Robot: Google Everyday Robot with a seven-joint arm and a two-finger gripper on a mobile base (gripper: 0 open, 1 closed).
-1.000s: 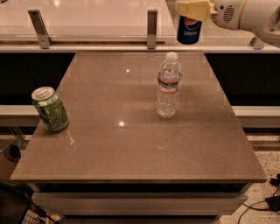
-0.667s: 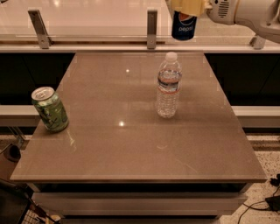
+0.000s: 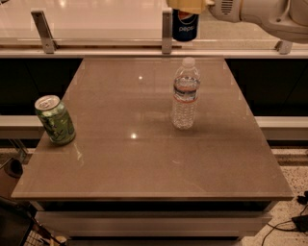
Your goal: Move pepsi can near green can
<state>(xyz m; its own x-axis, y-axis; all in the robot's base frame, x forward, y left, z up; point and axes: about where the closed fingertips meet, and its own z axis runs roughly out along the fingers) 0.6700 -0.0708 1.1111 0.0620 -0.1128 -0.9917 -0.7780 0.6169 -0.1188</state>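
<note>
The pepsi can, dark blue with white lettering, hangs in the air at the top of the camera view, above the table's far edge. My gripper is shut on its top, with yellowish fingers around it and the white arm reaching in from the right. The green can stands upright on the table's left edge, far to the left of and nearer than the pepsi can.
A clear plastic water bottle stands upright near the middle of the brown table. A white counter with metal rail posts runs behind the table. Cables lie on the floor at the lower right.
My gripper has carried the pepsi can leftward and slightly upward along the far edge of the table. The green can and bottle have not moved.
</note>
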